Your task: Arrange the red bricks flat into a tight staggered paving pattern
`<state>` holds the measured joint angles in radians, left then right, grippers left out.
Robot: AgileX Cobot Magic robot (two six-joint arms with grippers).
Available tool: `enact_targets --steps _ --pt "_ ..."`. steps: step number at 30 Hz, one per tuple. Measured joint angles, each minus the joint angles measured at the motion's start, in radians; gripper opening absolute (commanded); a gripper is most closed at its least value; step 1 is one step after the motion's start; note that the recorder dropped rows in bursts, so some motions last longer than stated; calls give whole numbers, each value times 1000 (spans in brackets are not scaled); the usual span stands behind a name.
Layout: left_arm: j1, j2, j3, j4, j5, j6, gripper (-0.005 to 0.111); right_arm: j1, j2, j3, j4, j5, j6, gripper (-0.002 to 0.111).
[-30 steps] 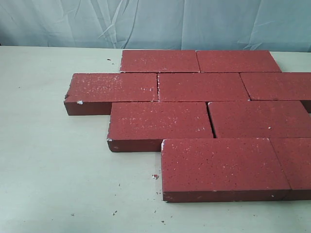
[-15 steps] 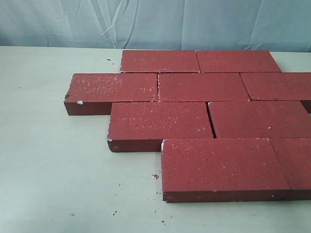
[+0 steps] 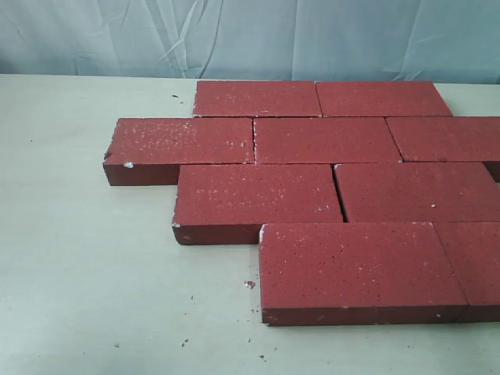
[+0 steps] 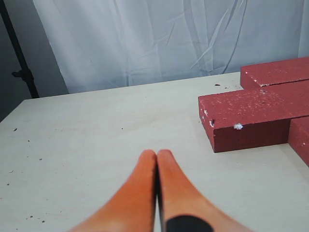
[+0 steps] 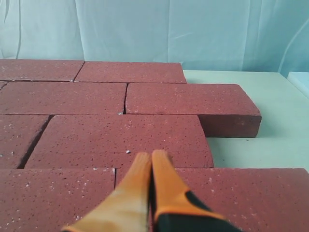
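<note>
Left gripper [image 4: 156,155] and right gripper [image 5: 150,155] are each pressed together, empty. On the table [image 3: 86,266] the bricks [image 3: 256,193] lie flat in four offset rows, nearest to farthest, joints nearly all tight. The paving looks finished; little seems left.

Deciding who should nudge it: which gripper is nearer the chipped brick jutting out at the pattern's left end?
Left. The left gripper is over bare table short of the chipped brick; the right gripper is over other bricks near the opposite end.
</note>
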<state>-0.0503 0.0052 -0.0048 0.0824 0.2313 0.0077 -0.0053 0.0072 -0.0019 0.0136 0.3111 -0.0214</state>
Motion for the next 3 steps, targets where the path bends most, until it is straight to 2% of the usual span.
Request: enact_targets --steps 3 --pt "0 0 0 0 0 0 0 0 0 0 0 0 0 -1"
